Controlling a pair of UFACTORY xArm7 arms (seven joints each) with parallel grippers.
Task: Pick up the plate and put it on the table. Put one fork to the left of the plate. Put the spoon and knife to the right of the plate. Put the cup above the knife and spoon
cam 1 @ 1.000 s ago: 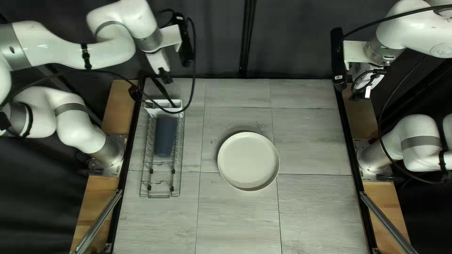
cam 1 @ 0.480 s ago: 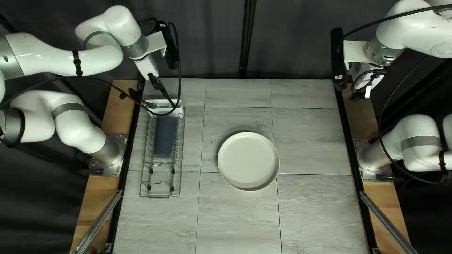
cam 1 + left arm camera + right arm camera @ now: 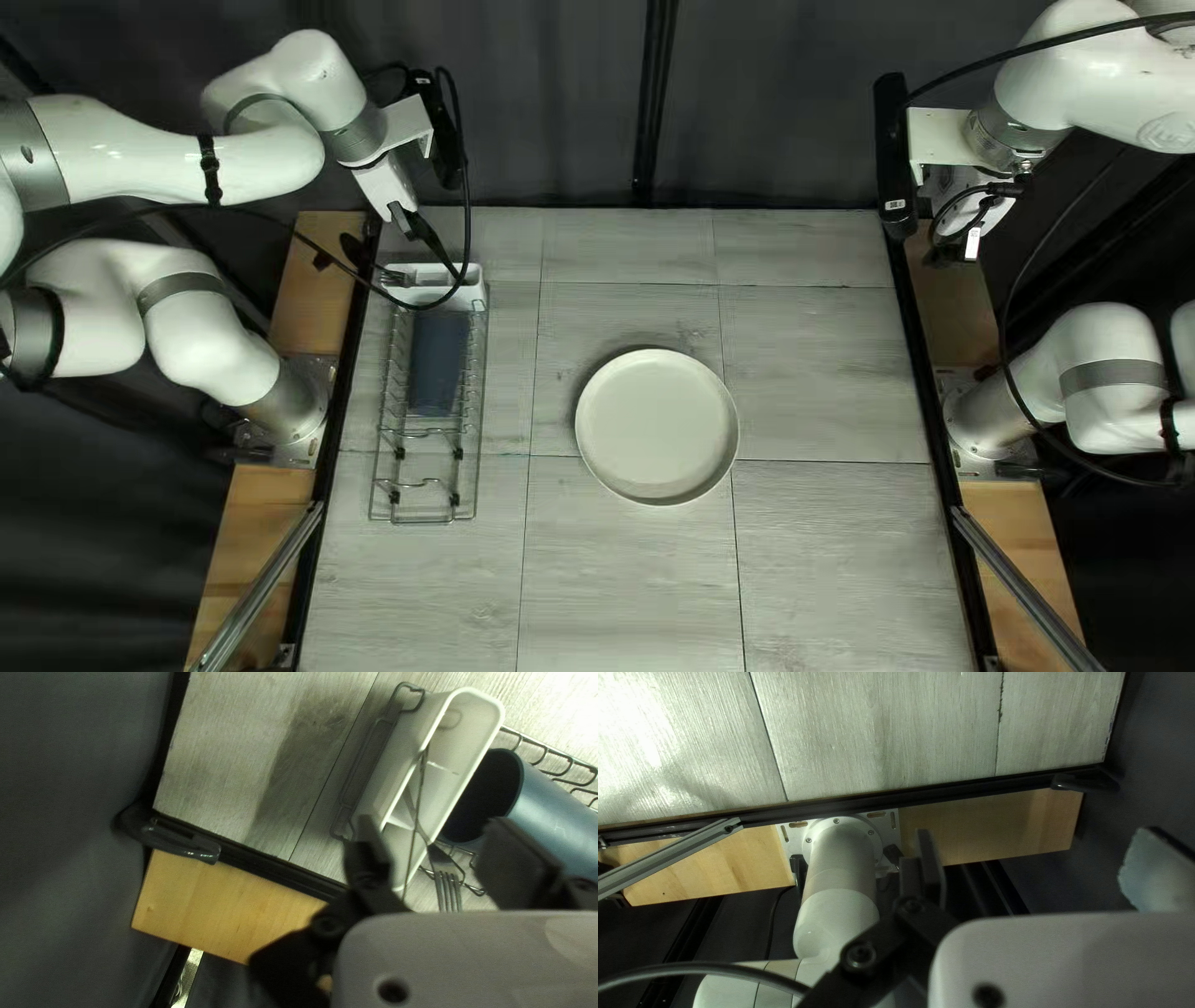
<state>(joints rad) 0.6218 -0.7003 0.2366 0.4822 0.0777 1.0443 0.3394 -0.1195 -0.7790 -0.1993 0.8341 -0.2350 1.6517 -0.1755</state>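
The pale plate [image 3: 657,426] lies flat on the table, mid-view. In the top left view my left gripper [image 3: 410,215] hangs over the white cutlery holder [image 3: 463,296]; the dark blue cup [image 3: 438,361] lies on its side in the rack. A fork [image 3: 447,883] leans out of the holder [image 3: 479,715], tines outward, between and beyond the open fingers of my left gripper [image 3: 436,858]. A thin utensil [image 3: 417,818], type unclear, crosses beside it. The cup [image 3: 548,812] adjoins the holder. My right gripper [image 3: 956,218] is raised at the right edge; its wrist view shows the gripper [image 3: 1039,868] open, holding nothing.
The wire dish rack [image 3: 423,479] stands at the table's left side. My left arm's cable [image 3: 467,162] loops down over the cutlery holder. Black rails border the table, with wooden boards [image 3: 996,827] and arm bases outside them.
My left gripper and wrist have shifted left in the top left view over the last second, with only slight movement in the latest half second. The right arm, plate and rack are unchanged.
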